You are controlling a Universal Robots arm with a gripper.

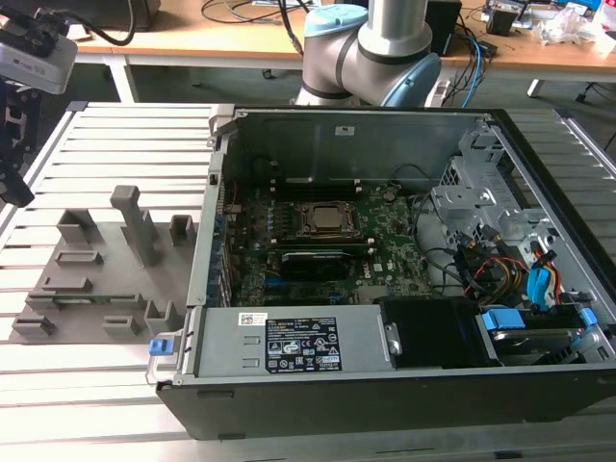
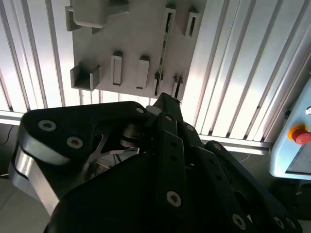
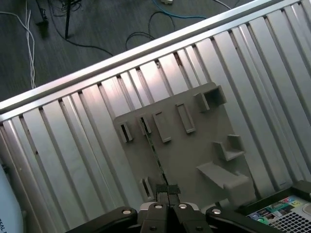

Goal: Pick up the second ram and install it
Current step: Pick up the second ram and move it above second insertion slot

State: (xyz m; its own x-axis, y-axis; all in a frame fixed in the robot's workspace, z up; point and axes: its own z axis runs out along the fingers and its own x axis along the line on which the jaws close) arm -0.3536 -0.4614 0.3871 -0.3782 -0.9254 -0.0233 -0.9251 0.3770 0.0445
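The matte black gripper [image 3: 167, 191] is holding its 2 fingers pressed together, empty. Beyond, the second ram [image 3: 154, 154], a thin green strip, is standing edgewise in the grey fixture plate [image 3: 194, 145], lower left in the exterior view.

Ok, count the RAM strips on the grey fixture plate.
1. The second ram stands on edge, held in slotted blocks on the grey fixture plate, at the exterior view's left. The taller blocks could hide another.
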